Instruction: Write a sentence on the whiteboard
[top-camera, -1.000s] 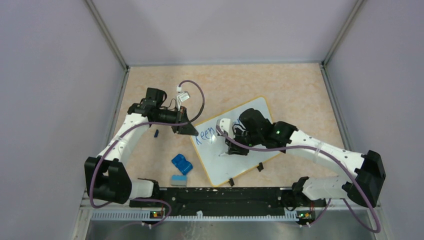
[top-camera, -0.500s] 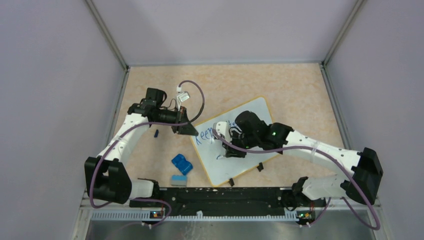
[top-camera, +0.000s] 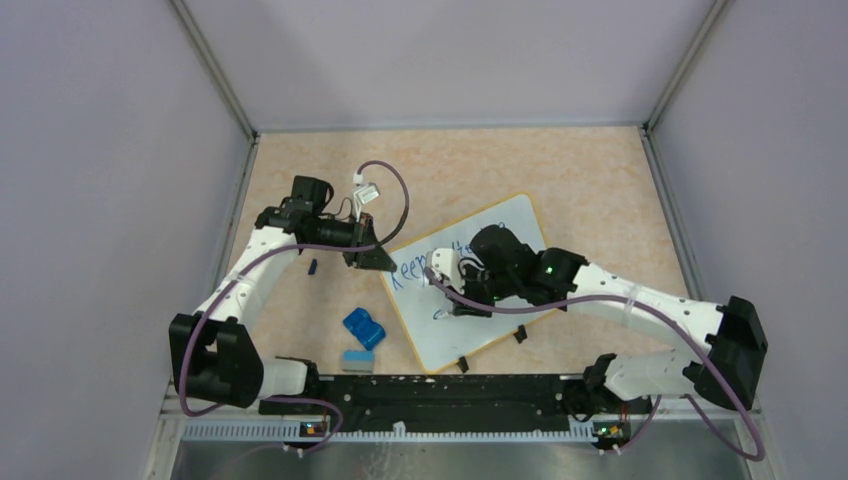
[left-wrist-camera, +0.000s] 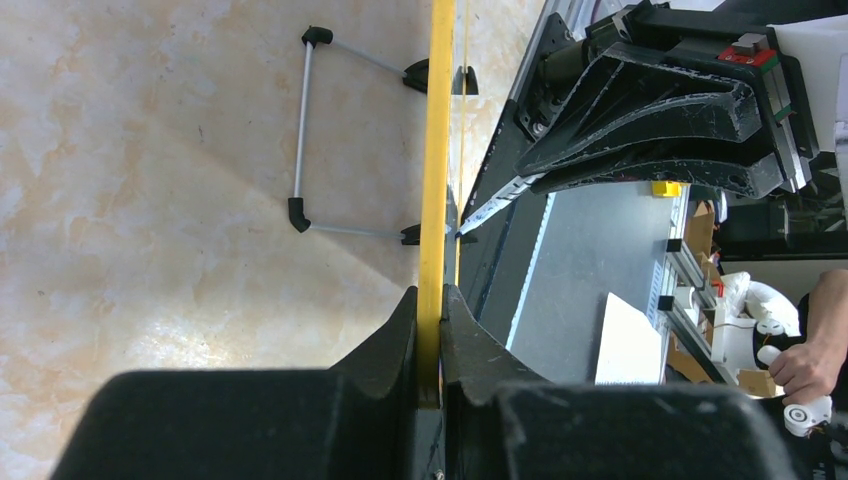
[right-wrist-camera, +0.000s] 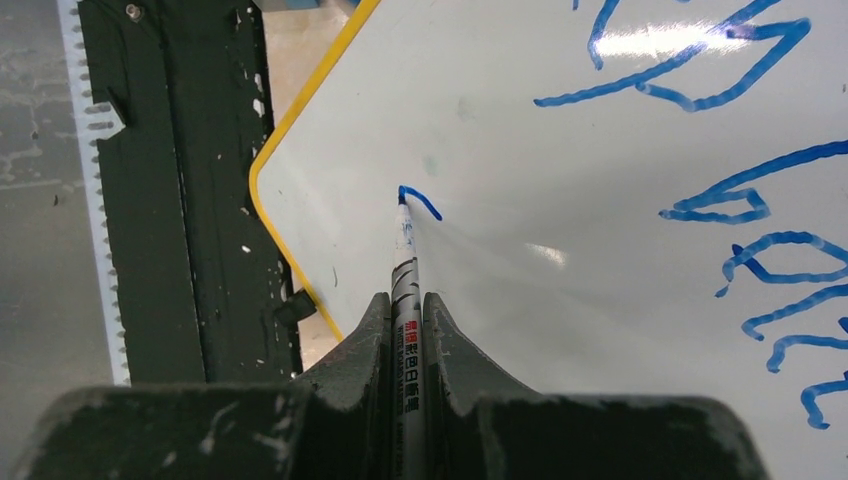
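Observation:
The whiteboard (top-camera: 520, 222) lies tilted on the table, white with a yellow rim. My left gripper (top-camera: 378, 259) is shut on the rim at the board's left corner; the left wrist view shows the yellow edge (left-wrist-camera: 437, 180) pinched between the jaws. My right gripper (top-camera: 452, 302) is shut on a white marker (right-wrist-camera: 407, 290) whose tip touches the board (right-wrist-camera: 560, 150) at a short new blue stroke (right-wrist-camera: 418, 198). Blue handwriting of the sentence (top-camera: 412, 267) runs along the board's upper left part and also shows in the right wrist view (right-wrist-camera: 760, 240).
A blue object (top-camera: 364, 327) and a small eraser block (top-camera: 357, 360) lie left of the board. A small dark cap (top-camera: 313, 267) lies by the left arm. Two black clips (top-camera: 463, 363) sit on the board's near edge. The black base rail (top-camera: 440, 392) runs along the front.
My right gripper has barely moved with the marker, at a spot below the first line, and a short blue stroke has appeared there. The left arm has not moved.

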